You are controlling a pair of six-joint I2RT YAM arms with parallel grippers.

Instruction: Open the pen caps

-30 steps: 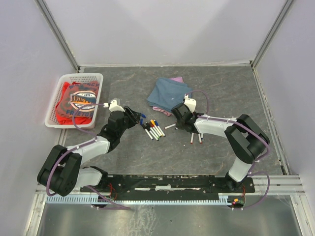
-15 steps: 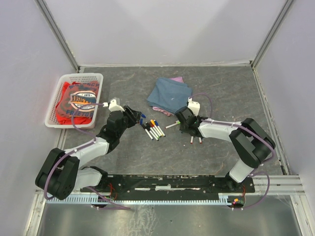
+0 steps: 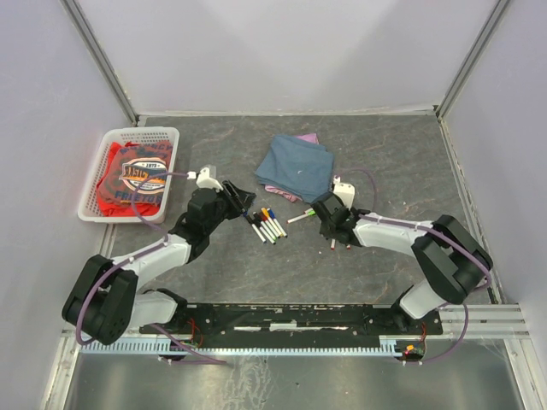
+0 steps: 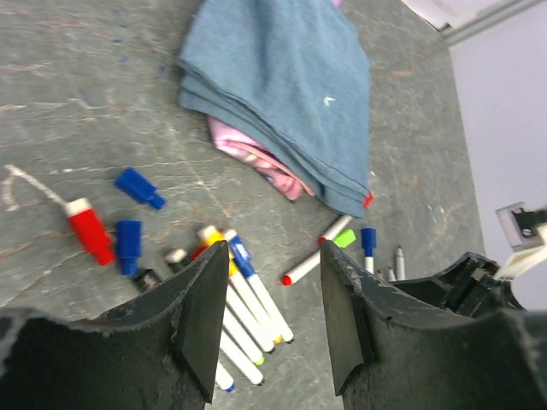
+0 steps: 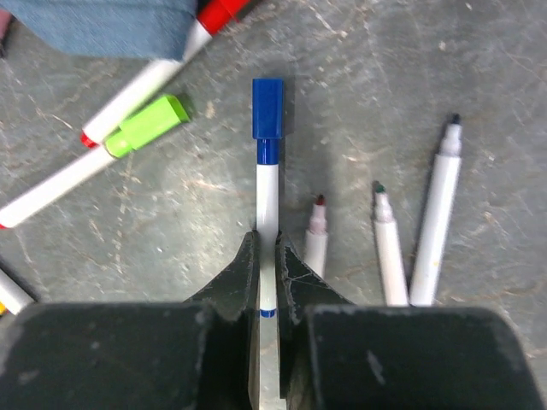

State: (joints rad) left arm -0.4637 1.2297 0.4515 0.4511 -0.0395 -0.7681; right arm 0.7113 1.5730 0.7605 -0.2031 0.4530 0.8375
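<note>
The right gripper (image 5: 267,249) pinches a pen (image 5: 267,184) by its white barrel, leaving the blue cap (image 5: 267,107) free ahead, probably for the left gripper (image 4: 269,307), which hovers half-spread over the loose pens (image 4: 256,312).

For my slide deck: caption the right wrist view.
Close-up: right gripper shut on a blue-capped pen, three uncapped pens lying beside it.
</note>
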